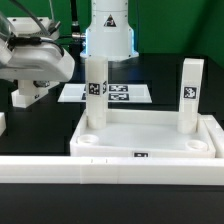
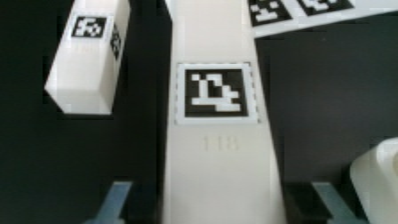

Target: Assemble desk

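The desk's tabletop [image 1: 140, 132] lies rim-up on the black table [image 1: 40, 125], with round sockets showing in its near corners. One leg [image 1: 94, 95] stands upright at its far corner on the exterior view's left, and the hand [image 1: 95, 62] is clamped on another leg, off the tabletop to the left. In the wrist view its fingers [image 2: 121, 200] flank the tagged face. A second leg [image 1: 190, 95] stands upright at the far corner on the exterior view's right. A fourth leg [image 2: 84, 60] lies flat on the table. The marker board [image 1: 120, 93] lies behind the tabletop, and a long white border bar [image 1: 60, 170] runs in front.
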Robot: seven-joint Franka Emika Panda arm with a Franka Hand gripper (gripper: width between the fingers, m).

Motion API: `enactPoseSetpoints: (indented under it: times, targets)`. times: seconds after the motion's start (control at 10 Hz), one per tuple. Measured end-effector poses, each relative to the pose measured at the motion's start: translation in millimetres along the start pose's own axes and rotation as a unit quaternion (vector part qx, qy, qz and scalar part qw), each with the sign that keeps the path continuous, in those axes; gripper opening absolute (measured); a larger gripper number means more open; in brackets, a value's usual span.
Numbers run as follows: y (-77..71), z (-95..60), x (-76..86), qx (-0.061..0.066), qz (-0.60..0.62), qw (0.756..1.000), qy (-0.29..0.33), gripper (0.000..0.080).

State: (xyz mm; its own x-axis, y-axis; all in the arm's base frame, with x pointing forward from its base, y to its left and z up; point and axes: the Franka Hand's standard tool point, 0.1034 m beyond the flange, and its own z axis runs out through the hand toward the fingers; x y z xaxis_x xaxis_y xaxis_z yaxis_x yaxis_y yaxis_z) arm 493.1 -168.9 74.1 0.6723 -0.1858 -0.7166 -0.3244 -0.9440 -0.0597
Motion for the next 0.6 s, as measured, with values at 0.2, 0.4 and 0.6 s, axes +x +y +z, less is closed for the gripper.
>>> enactPoseSetpoints:
  times: [0.2, 0.4, 0.6]
  targets:
    - [-3.5, -15.3, 11.3, -0.007, -0.005, 0.997, 0.072, 0.0291]
    - [-11.1, -45.3, 6.5, -0.006, -0.011, 0.992, 0.123, 0.0291]
    - [-12.7, -67.2, 8.5, -0.009, -0.015, 0.985, 0.174, 0.0291]
